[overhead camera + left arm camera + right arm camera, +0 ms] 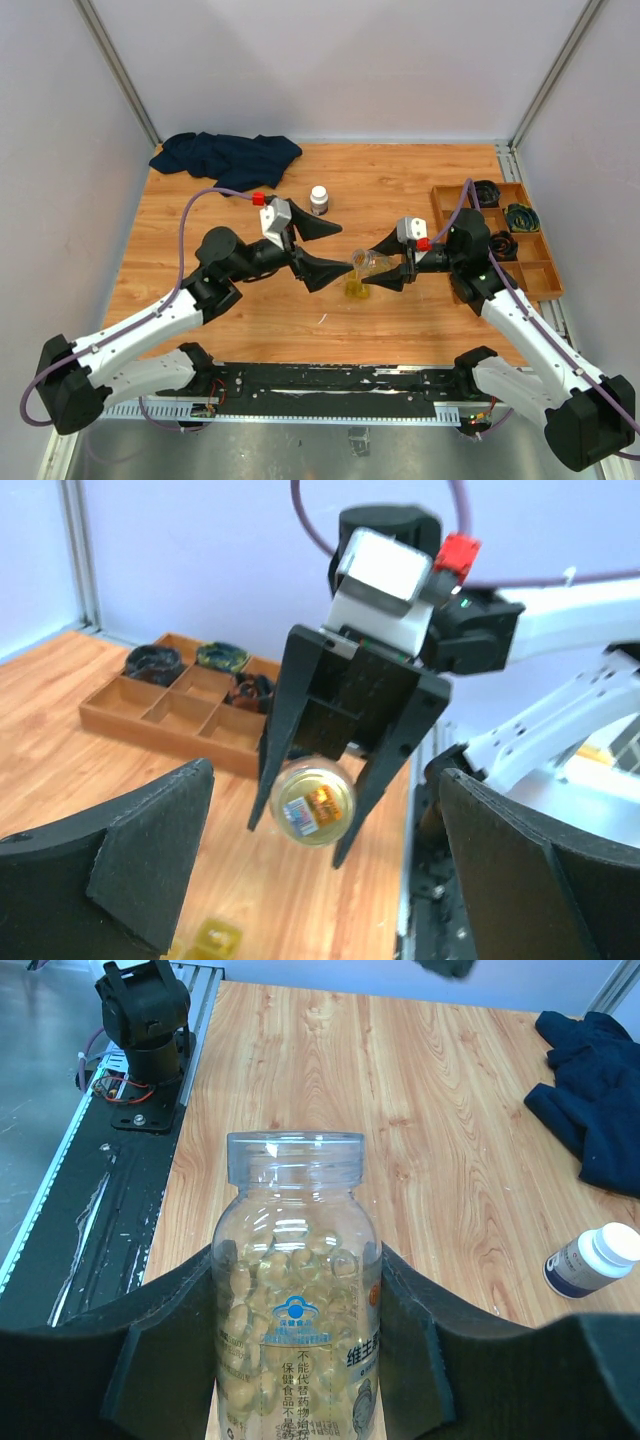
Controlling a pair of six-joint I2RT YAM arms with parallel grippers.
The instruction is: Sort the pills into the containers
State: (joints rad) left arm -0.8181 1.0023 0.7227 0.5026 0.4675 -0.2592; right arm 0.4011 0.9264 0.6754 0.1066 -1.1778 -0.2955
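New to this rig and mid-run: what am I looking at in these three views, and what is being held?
Two robot arms are bolted at the near edge of a wooden table. The overhead picture looks down from behind them. The other two come from a camera on each wrist, so the black wedges at the bottom are that arm's own fingers. The right gripper is clamped on a clear bottle of yellowish capsules, with a clear cap on it. The left gripper faces it, jaws wide, holding nothing. On the table lie a small yellow case, a white-capped bottle, a dark blue cloth and a wooden tray.
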